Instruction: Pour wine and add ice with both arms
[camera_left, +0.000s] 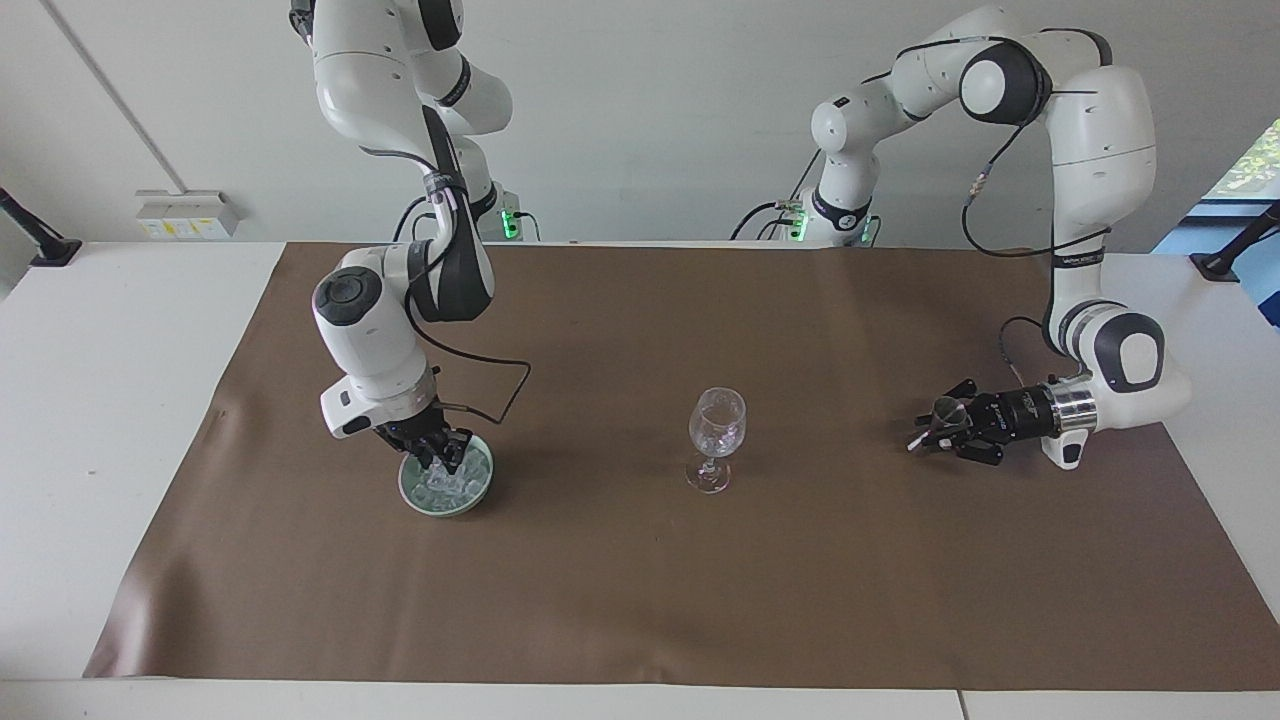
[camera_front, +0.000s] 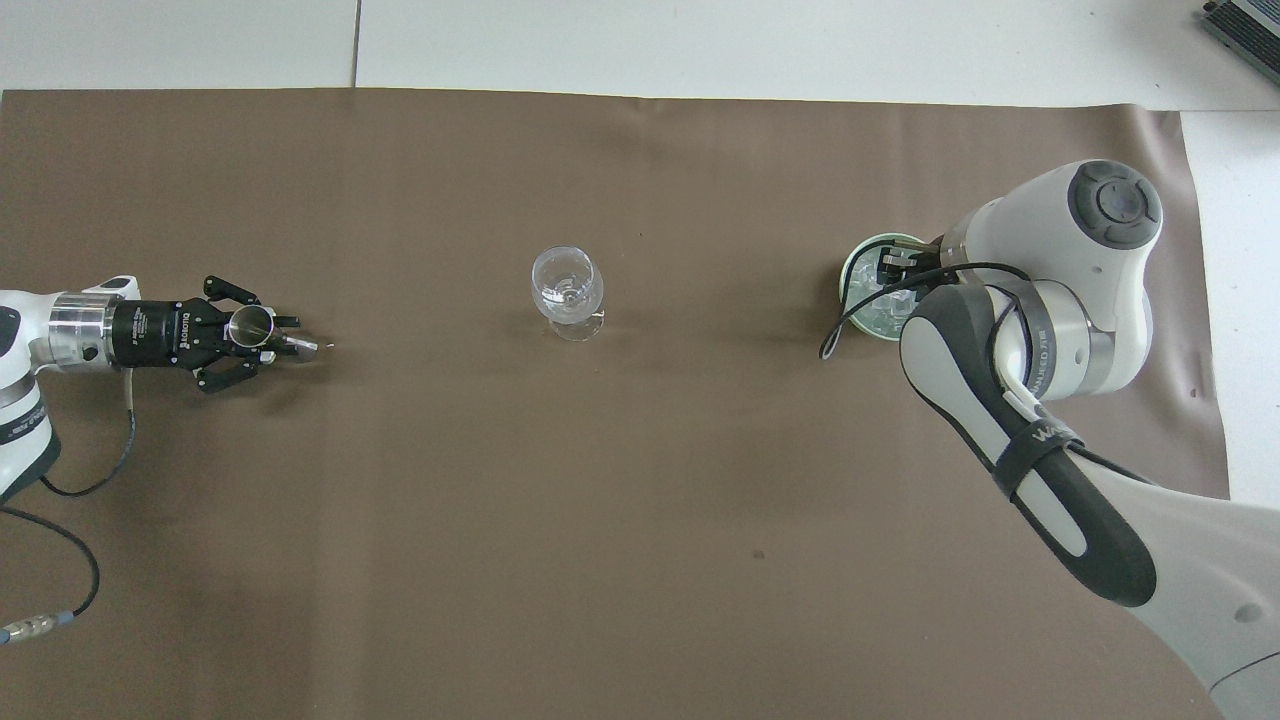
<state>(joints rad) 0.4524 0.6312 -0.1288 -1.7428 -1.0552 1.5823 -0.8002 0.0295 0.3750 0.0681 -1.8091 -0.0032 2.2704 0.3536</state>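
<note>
White worktop under a brown mat; plain white wall; window at the right edge.
</note>
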